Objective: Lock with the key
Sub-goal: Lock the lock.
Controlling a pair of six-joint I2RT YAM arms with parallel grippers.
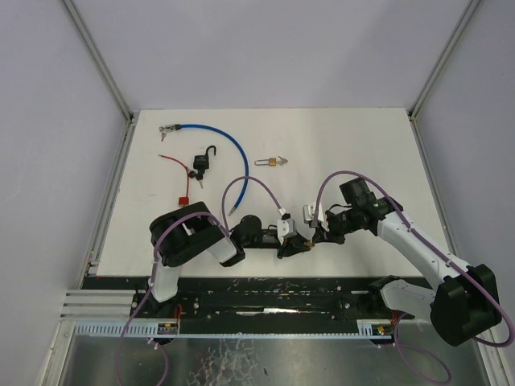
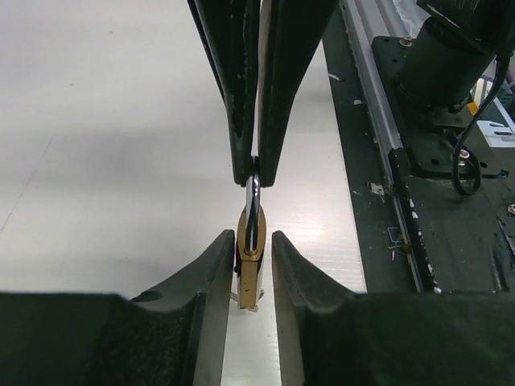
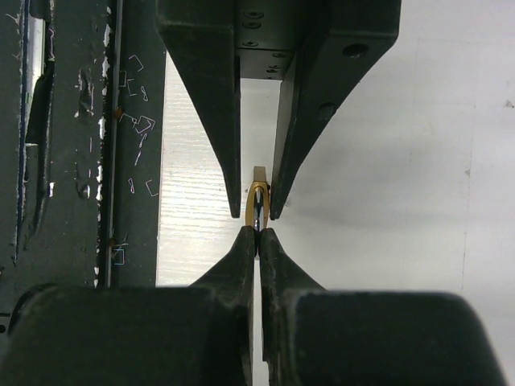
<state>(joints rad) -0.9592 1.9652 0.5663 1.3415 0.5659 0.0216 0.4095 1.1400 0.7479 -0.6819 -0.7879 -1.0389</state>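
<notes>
Brass padlock (image 2: 249, 273): located at lower centre of the overhead frame, just inside the near edge of the table (image 1: 362, 153), between the two arms. It hangs clear of the surface.

Left fingers (image 2: 211, 273): standing either side of the lock body, narrowly parted. One pad meets a brass face, while a sliver of table shows at the other. Judged not clamped.

Right fingers (image 2: 278, 96): closed tight on the steel shackle (image 2: 253, 193), pinching its crown from the side opposite the left pair.

Shackle condition: seen edge-on in both wrist views, so whether it is seated or sprung cannot be told. The keyhole end is hidden, but a key's head is visible at the far end of this lock.

Farther up the table, all well apart from the arms:
- A black padlock (image 1: 203, 163), left of centre, shackle raised, with what look like small keys beside it.
- A red cord (image 1: 181, 173) trailing to its left.
- A small second padlock (image 1: 274, 162) at upper centre.
- A blue cable (image 1: 217, 133) curving towards the upper left corner.

Assessment: early stage. The lock is secured by one arm, and bracing by the other is not confirmed. Neither arm holds a key. The key is already in the lock; turning it may be outstanding.
</notes>
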